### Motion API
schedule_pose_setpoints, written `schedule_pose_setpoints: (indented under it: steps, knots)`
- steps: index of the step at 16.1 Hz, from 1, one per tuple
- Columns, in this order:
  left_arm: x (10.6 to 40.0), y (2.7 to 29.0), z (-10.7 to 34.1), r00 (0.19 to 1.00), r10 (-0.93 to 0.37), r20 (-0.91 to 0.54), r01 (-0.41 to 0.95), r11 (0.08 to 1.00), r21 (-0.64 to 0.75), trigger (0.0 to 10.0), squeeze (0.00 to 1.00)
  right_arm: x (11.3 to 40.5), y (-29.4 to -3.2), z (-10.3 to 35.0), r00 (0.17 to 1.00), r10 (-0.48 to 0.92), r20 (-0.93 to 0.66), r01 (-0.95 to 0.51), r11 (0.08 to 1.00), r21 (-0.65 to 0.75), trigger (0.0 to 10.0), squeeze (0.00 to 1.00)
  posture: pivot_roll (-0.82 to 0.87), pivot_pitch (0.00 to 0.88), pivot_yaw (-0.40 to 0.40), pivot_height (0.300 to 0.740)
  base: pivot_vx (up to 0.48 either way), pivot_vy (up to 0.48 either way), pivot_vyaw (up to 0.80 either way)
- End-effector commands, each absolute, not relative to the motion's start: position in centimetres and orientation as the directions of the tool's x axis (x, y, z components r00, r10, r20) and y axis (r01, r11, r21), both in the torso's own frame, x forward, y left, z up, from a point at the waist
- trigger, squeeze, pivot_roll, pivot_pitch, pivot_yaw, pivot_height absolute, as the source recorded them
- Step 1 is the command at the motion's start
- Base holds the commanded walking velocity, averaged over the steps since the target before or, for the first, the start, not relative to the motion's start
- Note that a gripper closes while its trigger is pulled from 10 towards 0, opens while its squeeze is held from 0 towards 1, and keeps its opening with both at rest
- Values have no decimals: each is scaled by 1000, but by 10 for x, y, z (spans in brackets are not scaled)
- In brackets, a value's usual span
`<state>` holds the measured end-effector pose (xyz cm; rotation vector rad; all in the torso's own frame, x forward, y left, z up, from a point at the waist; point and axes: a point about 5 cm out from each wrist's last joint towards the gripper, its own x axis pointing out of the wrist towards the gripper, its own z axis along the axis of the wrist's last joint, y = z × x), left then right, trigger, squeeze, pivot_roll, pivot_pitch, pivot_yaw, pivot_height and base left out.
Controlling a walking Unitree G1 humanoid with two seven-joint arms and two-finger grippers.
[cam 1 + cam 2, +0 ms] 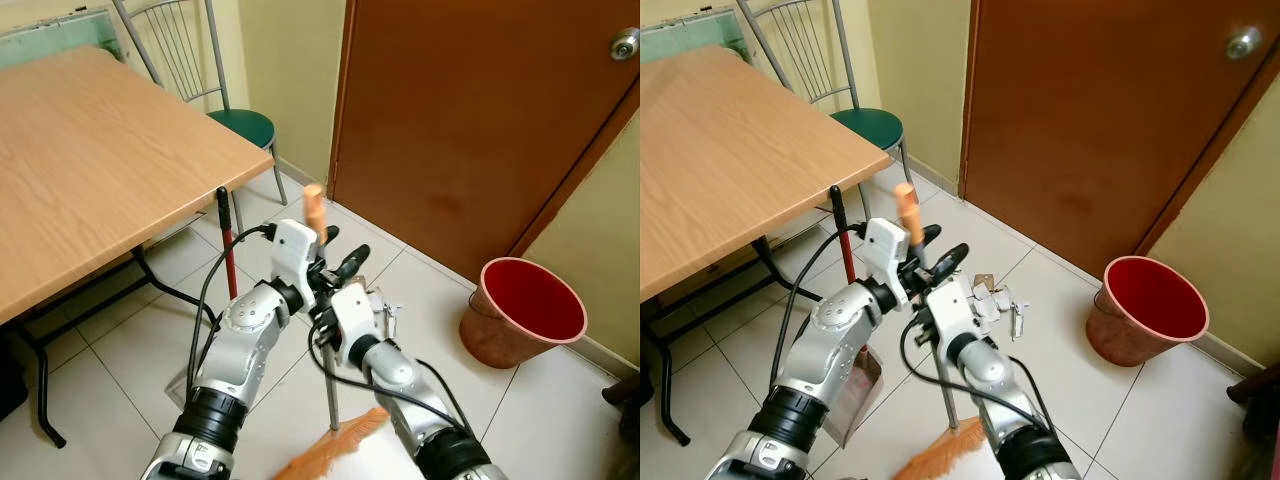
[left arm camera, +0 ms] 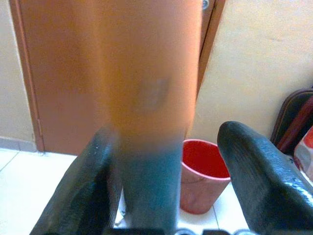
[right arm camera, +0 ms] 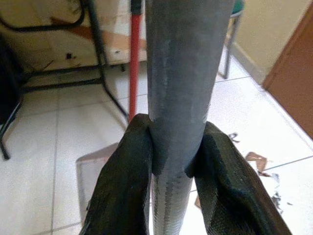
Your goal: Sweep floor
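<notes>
You have both grippers on the broom [image 1: 331, 380], which stands nearly upright on the tiled floor [image 1: 130, 350] in front of the robot. Its grey metal shaft rises from the orange bristles [image 1: 335, 450] at the near edge of the head views to an orange grip end [image 1: 315, 208].

The left gripper [image 1: 322, 240] sits high on the handle, just under the orange end. In its wrist view the handle runs between the two fingers [image 2: 254, 181], close against one and with a clear gap to the other, so the jaws stand spread around it rather than pinching.

The right gripper [image 3: 168, 161] is lower on the grey shaft, and its fingers [image 3: 124, 186] press against both sides of the shaft, pinching it firmly.

Scraps of paper litter [image 1: 998, 300] lie on the tiles just past the grippers, toward the brown door [image 1: 480, 120]. A dustpan [image 1: 855, 395] with a red stick handle [image 1: 228, 245] stands by the near corner of the wooden table [image 1: 90, 170], beside the left arm. A red bucket [image 1: 525, 310] sits on the floor by the door frame, well apart from the litter. A metal chair with a green seat [image 1: 242, 125] stands at the table's far edge.

No brand, label or writing can be read anywhere.
</notes>
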<state>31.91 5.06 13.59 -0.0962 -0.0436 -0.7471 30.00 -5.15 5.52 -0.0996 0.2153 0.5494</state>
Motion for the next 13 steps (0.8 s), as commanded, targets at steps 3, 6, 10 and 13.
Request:
schedule_pose_setpoints:
  steps: [3,6,10,13]
  knots:
    - [317,51,131,728,-683,54,685,725,-74,10000,1000,308,-52,67,851,495,-173,-508,860,-41,39,0,76,81,-20,740,0,0,0]
    - [317,50,132,722,-690,52,692,720,-61,10000,604,306,-52,65,850,496,-174,-510,859,-39,0,0,75,81,-21,740,0,0,0]
    - [320,49,131,718,-695,42,696,715,-57,10000,0,304,-49,64,844,508,-173,-520,853,-35,0,0,75,82,-21,740,0,0,0]
    - [324,49,135,717,-695,48,697,715,-51,6824,0,302,-49,62,839,513,-182,-526,850,-34,0,0,72,83,-21,740,0,0,0]
